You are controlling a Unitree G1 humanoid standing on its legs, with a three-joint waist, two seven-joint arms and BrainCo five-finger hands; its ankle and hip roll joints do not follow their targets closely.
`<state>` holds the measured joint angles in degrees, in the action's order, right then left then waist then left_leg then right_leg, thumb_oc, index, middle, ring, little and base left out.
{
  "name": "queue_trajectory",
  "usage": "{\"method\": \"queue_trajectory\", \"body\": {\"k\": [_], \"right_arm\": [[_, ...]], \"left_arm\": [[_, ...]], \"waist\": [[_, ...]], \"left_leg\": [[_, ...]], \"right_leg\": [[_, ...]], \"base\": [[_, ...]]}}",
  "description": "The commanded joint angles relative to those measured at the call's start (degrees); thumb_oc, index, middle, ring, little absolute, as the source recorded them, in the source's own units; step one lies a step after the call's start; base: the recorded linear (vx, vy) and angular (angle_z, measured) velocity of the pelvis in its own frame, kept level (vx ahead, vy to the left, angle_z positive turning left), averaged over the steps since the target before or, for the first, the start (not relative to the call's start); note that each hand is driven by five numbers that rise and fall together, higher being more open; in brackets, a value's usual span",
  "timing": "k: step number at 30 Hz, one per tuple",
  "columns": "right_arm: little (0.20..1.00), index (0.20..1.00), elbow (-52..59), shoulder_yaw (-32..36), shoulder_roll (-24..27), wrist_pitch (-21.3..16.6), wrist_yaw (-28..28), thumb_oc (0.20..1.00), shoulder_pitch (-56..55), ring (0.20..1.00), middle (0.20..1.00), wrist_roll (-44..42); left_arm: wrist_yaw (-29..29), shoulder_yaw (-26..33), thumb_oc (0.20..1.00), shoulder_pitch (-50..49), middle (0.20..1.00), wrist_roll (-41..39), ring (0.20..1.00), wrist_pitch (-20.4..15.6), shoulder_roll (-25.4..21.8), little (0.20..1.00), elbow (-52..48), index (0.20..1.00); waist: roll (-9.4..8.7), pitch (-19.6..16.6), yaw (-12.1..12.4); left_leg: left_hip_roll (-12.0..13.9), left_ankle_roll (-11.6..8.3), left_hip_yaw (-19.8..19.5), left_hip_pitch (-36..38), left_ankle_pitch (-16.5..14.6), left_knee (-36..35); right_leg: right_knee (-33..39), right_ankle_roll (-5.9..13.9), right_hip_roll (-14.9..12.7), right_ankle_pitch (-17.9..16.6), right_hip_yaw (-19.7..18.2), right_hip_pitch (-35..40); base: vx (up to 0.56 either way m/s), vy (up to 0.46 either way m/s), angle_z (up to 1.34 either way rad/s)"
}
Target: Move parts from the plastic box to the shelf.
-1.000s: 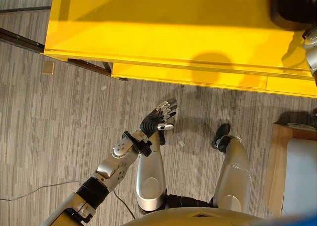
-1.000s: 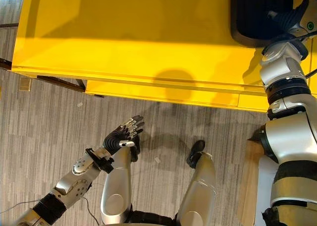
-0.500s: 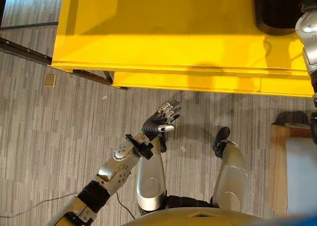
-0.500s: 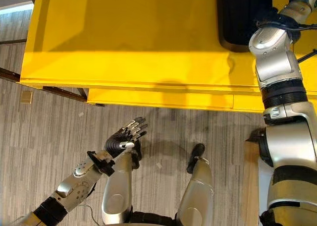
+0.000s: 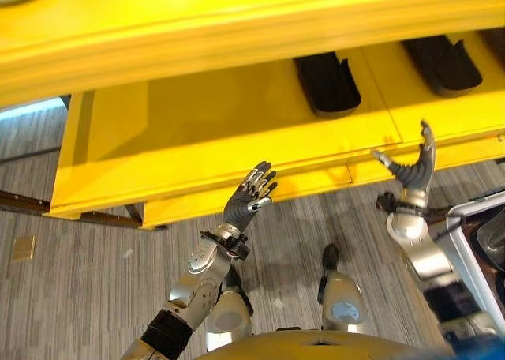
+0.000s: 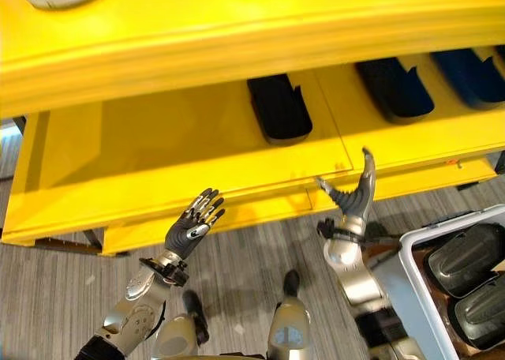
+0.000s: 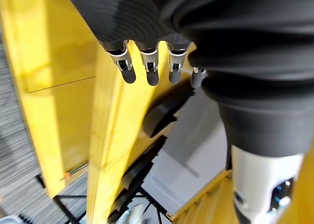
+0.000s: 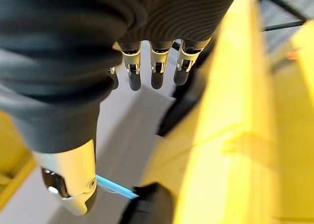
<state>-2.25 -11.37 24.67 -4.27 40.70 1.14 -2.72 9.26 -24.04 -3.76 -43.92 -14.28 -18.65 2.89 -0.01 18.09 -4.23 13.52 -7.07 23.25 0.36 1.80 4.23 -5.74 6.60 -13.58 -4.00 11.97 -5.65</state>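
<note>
The left robot hand (image 5: pixel 248 198) is up in front of the yellow shelf (image 5: pixel 197 131), fingers straight and wide, holding nothing. The right robot hand (image 6: pixel 353 194) is raised too, spread wide and empty. Black parts (image 6: pixel 278 107) lie on the shelf. More dark parts (image 6: pixel 461 259) sit in the plastic box (image 6: pixel 410 285) by the right arm.

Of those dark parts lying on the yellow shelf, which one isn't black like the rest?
The dark blue moulded part, third from the robot's left on the yellow shelf. The two black moulded parts beside it are plainly black.
</note>
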Motion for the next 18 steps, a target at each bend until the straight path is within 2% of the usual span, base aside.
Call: {"method": "queue_trajectory", "body": {"k": [1,7,12,16,17,18], "right_arm": [[1.0,1.0,0.09,2.51,0.7,-1.71,-3.96,1.0,2.48,1.0,1.0,-5.57],[1.0,1.0,-0.48,3.01,0.31,-2.48,-7.74,1.0,-4.25,1.0,1.0,-6.02],[1.0,1.0,-2.5,4.21,-0.11,-1.9,-4.66,1.0,-2.09,1.0,1.0,-7.45],[1.0,1.0,-6.9,6.27,-0.32,-0.44,0.16,1.0,0.44,1.0,1.0,-5.19],[1.0,1.0,-8.21,7.12,-0.54,-0.65,0.96,1.0,0.72,1.0,1.0,-4.56],[1.0,1.0,-9.84,8.92,-0.8,-0.17,1.71,1.0,0.89,1.0,1.0,-4.56]], "left_arm": [[-0.32,1.23,1.0,-2.51,1.0,2.65,1.0,-4.23,-1.16,1.0,-3.66,1.0],[1.87,2.61,1.0,-5.24,1.0,7.39,1.0,-4.7,-3.11,1.0,-3.28,1.0],[6.03,2.13,1.0,-4.05,1.0,10.02,1.0,-4.39,-5.37,1.0,-3.28,1.0],[7.27,1.28,1.0,-1.91,1.0,11.62,1.0,-4.8,-6.62,1.0,-2.46,1.0],[7.41,1.15,1.0,-1.68,1.0,11.83,1.0,-4.65,-6.71,1.0,-1.95,1.0],[7.48,1.24,1.0,-1.51,1.0,12.95,1.0,-4.94,-6.91,1.0,-0.55,1.0]], "waist": [[0.4,0.57,-0.57],[-0.4,-1.58,-1.29],[-1.32,-2.3,-0.82],[-2.21,-2.31,-0.57],[-2.06,-2.4,-0.63],[-2.44,-2.41,-0.37]], "left_leg": [[-0.04,2.88,-1.81,1.0,-0.45,0.05],[-2.12,4.55,-0.86,3.76,-1.76,-1.4],[-4.22,5.94,0.1,4.85,-3.28,-1.44],[-5.68,7.22,2.4,5.44,-5.54,0.27],[-6.03,7.04,1.94,6.29,-7.13,0.4],[-6.46,7.22,3.83,7.02,-7.57,0.21]], "right_leg": [[-4.46,-1.01,2.24,5.35,1.0,1.51],[-1.83,0.99,1.38,3.21,0.01,3.7],[-0.02,2.58,0.3,1.28,0.52,4.8],[1.45,3.85,-1.78,-2.26,2.09,4.21],[1.58,4.75,-2.17,-2.42,1.9,4.61],[2.41,5.31,-3.32,-4.95,4.23,4.28]], "base": [[0.0,0.195,-0.08],[-0.02,0.174,-0.07],[-0.08,0.19,-0.11],[-0.08,0.226,-0.05],[0.02,0.223,-0.23],[0.02,0.205,-0.33]]}}
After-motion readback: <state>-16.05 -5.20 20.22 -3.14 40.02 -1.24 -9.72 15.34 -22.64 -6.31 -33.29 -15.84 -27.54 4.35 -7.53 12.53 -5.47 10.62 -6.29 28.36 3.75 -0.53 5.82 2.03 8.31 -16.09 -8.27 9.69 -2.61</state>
